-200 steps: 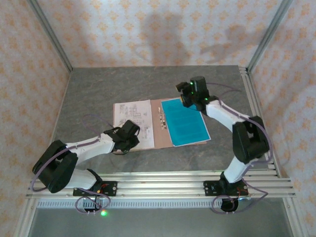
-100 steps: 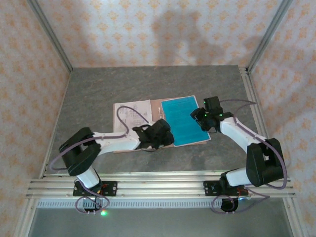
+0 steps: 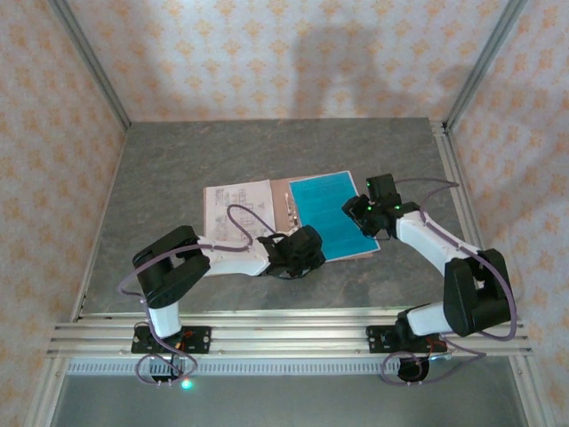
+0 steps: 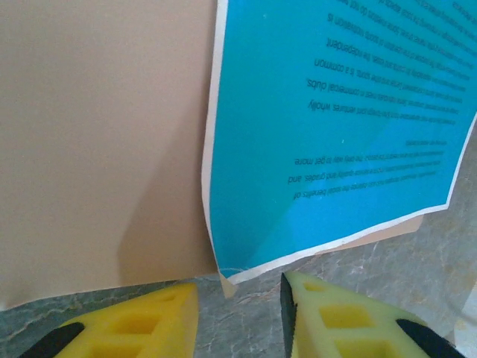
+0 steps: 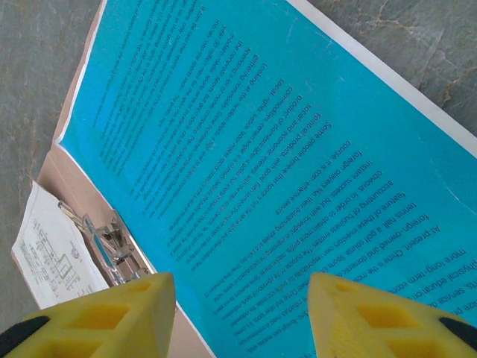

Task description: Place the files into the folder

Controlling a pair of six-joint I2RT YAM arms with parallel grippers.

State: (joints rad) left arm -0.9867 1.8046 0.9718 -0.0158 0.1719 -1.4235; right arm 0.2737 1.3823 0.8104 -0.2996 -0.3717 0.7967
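Two limp sheets lie on the open folder: white sheet left, teal sheet right. My left jaws stand spread at teal's near corner, likely the best pinch point; right jaws spread above it.

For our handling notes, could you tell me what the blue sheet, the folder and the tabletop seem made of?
The blue sheet looks like thin matte paper: white border, small printed text, one corner slightly curled. The folder seems thin salmon card, matte and plain, with a shiny metal clip. The tabletop looks like grey stone-patterned laminate or mat; I cannot tell which.
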